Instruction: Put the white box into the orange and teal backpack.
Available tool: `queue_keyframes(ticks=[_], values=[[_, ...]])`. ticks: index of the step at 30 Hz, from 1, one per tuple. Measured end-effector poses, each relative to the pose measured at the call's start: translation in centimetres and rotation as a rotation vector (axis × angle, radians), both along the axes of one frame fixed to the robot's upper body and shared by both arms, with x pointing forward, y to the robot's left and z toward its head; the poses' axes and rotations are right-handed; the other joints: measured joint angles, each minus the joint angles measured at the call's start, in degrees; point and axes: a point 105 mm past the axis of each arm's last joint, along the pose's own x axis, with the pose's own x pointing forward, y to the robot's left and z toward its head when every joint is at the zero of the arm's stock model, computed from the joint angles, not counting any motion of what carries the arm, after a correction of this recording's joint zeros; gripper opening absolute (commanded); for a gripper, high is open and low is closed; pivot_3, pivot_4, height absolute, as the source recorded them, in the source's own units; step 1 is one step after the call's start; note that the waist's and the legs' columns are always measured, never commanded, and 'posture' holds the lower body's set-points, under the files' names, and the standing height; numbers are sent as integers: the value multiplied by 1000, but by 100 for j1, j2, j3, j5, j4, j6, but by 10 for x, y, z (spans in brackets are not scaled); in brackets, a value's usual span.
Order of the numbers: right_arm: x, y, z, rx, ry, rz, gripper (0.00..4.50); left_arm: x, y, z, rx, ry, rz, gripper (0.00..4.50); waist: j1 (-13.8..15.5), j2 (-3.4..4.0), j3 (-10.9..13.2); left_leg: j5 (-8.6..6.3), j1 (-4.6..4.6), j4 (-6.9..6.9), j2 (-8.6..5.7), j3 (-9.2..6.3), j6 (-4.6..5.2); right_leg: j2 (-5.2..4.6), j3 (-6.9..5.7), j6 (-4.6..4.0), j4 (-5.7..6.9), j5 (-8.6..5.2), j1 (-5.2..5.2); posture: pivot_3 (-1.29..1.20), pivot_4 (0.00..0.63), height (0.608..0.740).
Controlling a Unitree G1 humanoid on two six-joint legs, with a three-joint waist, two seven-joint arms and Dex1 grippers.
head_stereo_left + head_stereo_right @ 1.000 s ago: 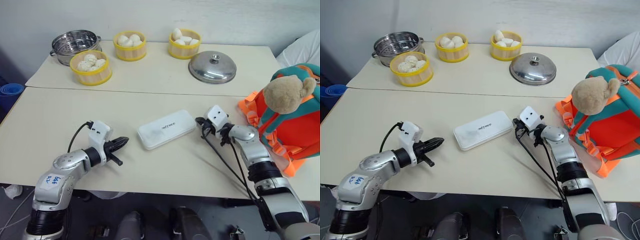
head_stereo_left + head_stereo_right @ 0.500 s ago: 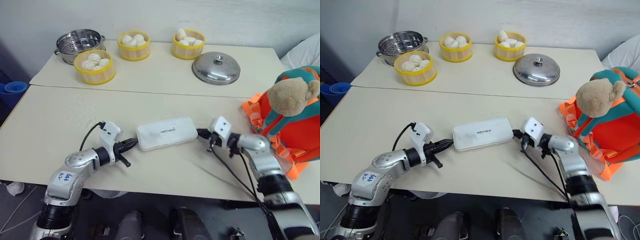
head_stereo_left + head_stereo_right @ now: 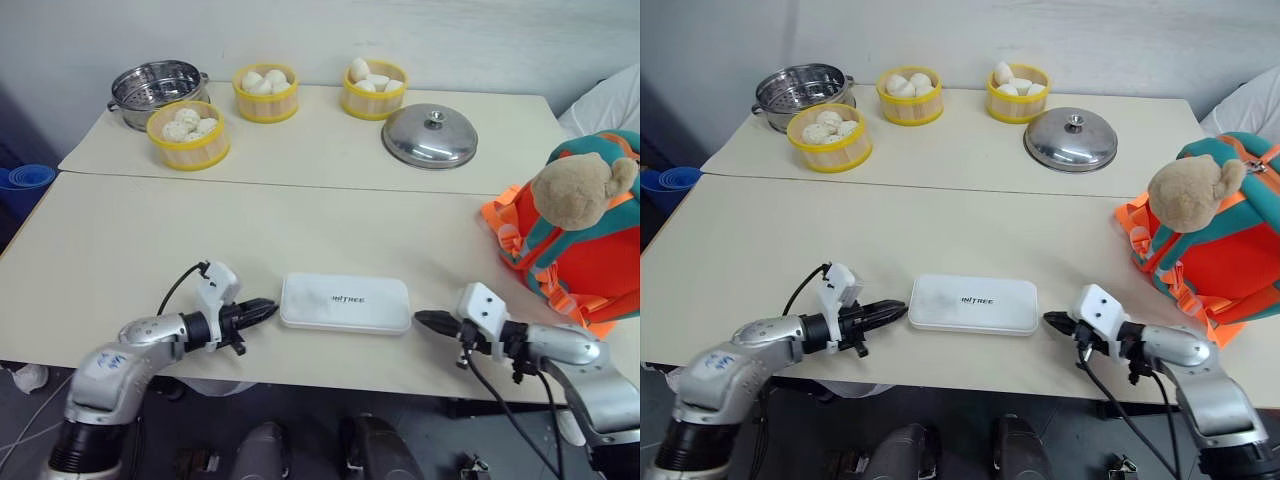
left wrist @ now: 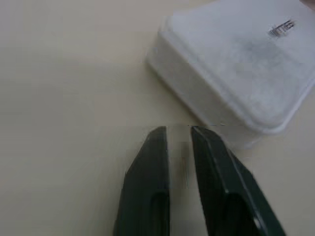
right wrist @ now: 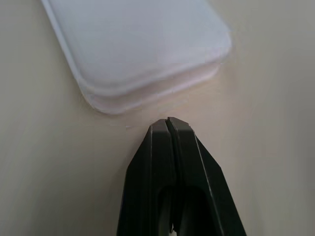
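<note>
The white box [image 3: 345,302], flat with small dark lettering, lies flat and square-on near the table's front edge. My left gripper [image 3: 268,308] points at its left end from just short of it; in the left wrist view a narrow gap shows between its black fingers [image 4: 156,142], so it is slightly open and empty. My right gripper [image 3: 422,319] is shut, its tips a small gap from the box's [image 5: 142,44] right end. The orange and teal backpack [image 3: 590,260], with a tan plush bear head [image 3: 578,190], stands at the table's right edge.
Along the far side of the table stand a steel steamer pot [image 3: 155,88], three yellow baskets of white buns [image 3: 188,133] and a steel lid [image 3: 429,136]. A cable [image 3: 505,415] hangs from my right wrist. The table's front edge runs just under both grippers.
The box has slid toward the table's front edge and turned from slanted to square-on. Both grippers drew back with it, the right one farthest. The left fingers have parted slightly.
</note>
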Motion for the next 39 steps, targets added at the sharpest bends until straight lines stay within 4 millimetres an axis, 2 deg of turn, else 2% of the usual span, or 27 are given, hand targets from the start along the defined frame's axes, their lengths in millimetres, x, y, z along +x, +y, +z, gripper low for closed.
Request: queue_keyframes(ticks=[3, 6, 11, 22, 27, 30, 35, 36, 39], values=[[1, -2, 3, -17, -23, 10, 0, -6, 17, 11, -63, 259, -12, 2599, -34, 3, -1, 8, 9, -2, 0, 2, -16, 4, 3, -3, 5, -2, 1, 0, 150, 740], [7, 0, 5, -35, -39, 38, 0, 4, 21, 18, -195, 446, 27, 3451, -4, 0, 2, 12, 4, 4, -2, 0, -18, 5, 0, -2, 8, -2, -2, 0, 150, 740], [17, 13, 7, -63, -57, 118, 0, 24, 11, 22, -304, 595, 33, 3451, 8, -1, 2, 16, 3, 5, -5, 0, -32, 1, 1, 0, 7, -2, 0, 0, 150, 740], [24, 39, 0, -64, -55, 197, 0, 41, -23, 15, -415, 684, 4, 3451, 154, -1, -1, 14, 5, 36, -6, -1, -34, -3, 0, 2, 18, -2, 10, 0, 150, 740], [27, 41, 0, -76, -75, 214, 0, 46, -51, 15, -469, 729, -41, 3451, 158, -2, -1, 7, -1, 58, -6, -3, -31, -3, -1, 6, 20, 0, 13, 0, 150, 740], [26, 42, 0, -85, -96, 232, 0, 44, -68, 14, -481, 764, -85, 2875, 139, -2, 0, 0, -7, 75, -2, -2, -33, 0, -1, 8, 26, -1, 10, 0, 150, 740], [20, 38, -4, -63, -100, 225, 0, 39, -75, 21, -521, 782, -147, 1404, 130, -3, 0, -2, -8, 77, 0, -2, -36, 1, -1, 8, 29, -1, 8, 0, 150, 740], [17, 35, -4, -43, -96, 212, 167, 38, -75, 22, -517, 780, -155, 1207, 130, -2, 0, -2, -9, 78, 0, -2, -36, 1, -1, 8, 29, -1, 7, 0, 150, 740], [6, 25, -9, 60, -55, 123, 847, 31, -73, 26, -527, 733, -184, 1192, 135, -3, 0, -4, -14, 75, 1, -6, -38, 1, -1, 8, 28, -2, 5, 0, 150, 740]])
